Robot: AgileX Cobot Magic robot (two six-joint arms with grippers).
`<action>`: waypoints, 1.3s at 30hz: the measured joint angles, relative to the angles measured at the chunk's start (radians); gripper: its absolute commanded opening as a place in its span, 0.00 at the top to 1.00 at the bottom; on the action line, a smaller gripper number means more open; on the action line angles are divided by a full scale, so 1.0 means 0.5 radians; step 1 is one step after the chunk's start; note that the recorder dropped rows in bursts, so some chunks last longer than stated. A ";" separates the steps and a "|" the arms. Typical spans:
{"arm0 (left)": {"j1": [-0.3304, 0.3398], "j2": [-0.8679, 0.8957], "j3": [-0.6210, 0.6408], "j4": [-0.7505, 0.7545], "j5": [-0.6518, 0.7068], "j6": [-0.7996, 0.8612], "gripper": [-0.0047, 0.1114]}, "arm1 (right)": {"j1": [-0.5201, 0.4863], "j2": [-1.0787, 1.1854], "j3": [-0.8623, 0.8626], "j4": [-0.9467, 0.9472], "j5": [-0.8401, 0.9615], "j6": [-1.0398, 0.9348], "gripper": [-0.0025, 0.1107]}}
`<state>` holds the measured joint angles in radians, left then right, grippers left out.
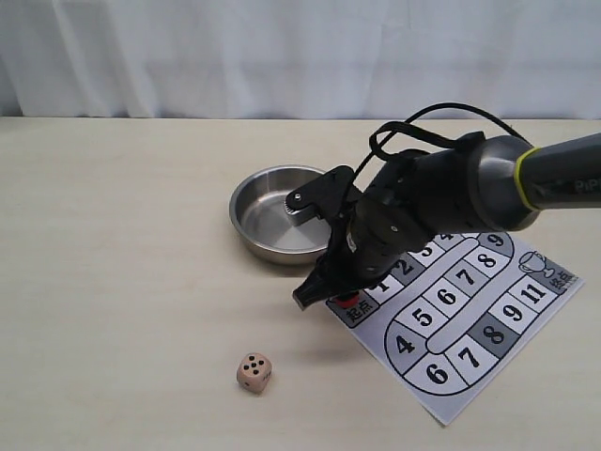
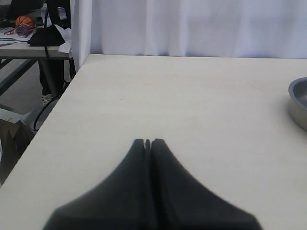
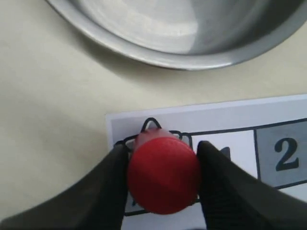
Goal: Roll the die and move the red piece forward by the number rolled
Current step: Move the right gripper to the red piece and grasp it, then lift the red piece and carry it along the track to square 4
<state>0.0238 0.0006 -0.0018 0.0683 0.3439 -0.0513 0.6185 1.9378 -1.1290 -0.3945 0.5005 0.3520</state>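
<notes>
Wide open room lies on the pale wooden tabletop (image 1: 122, 235) left of the round stainless-steel bowl (image 1: 258, 221). The black right arm (image 1: 441, 193) overhangs the printed paper game board (image 1: 488, 329), crowding its corner beside the bowl. The small beige die (image 1: 254, 372) stands alone, well apart from both.

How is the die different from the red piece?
The die is a pale cube with black dots; the red piece is a plain shiny cylinder. The die lies free on the bare table; the red piece stands on the board, gripped by the right gripper. Both are small.

Board (image 1: 467, 318) squares — numbers 2, 4 through 9, and 11.
</notes>
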 measured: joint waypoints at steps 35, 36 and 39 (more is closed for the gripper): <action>0.000 0.000 0.000 0.000 0.000 0.000 0.96 | -0.315 -0.003 -0.016 0.192 0.001 0.001 0.94; 0.000 0.000 0.000 0.000 0.000 0.000 0.96 | -0.319 -0.003 -0.025 0.178 0.006 0.001 0.94; 0.000 0.000 0.000 0.000 0.000 0.000 0.96 | -0.347 -0.012 -0.072 0.157 0.014 0.001 0.94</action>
<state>0.0238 0.0006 -0.0018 0.0683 0.3439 -0.0513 0.4449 1.9318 -1.1652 -0.3158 0.5074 0.3526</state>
